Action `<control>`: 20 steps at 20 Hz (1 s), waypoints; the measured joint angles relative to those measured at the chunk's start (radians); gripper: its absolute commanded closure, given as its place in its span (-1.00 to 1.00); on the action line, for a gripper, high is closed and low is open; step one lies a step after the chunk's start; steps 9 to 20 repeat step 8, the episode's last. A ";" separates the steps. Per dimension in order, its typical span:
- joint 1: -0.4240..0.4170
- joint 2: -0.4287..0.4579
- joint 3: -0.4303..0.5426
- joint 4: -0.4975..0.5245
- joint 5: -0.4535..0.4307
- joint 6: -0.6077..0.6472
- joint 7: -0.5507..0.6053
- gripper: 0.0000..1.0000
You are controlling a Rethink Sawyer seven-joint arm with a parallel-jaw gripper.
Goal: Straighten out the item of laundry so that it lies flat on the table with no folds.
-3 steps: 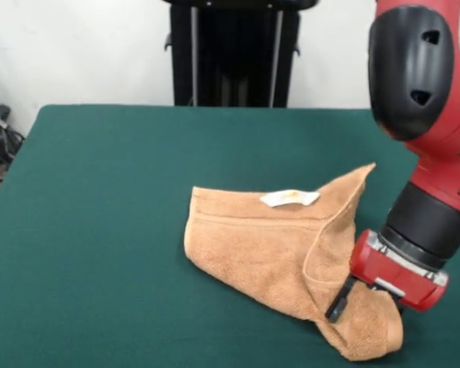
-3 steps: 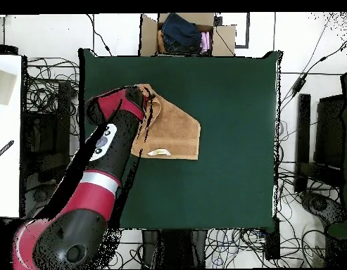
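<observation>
Currently our hand (image 1: 353,295) sits on folded corner of orange-tan terry towel (image 1: 253,245), grip state unclear; towel's long axis runs away from it across dark green felt tabletop (image 1: 100,192).

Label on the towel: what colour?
White, on the orange-tan towel; the label shows best in the front view.

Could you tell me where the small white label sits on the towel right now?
In the front view the label lies on the towel's far hem, right of centre, left of the end effector.
</observation>
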 measured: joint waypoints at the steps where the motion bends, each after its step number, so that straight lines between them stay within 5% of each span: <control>1: -0.005 -0.007 0.013 0.002 -0.008 0.001 0.000 -1.00; 20: -0.023 -0.036 0.076 0.004 -0.055 0.026 0.000 -1.00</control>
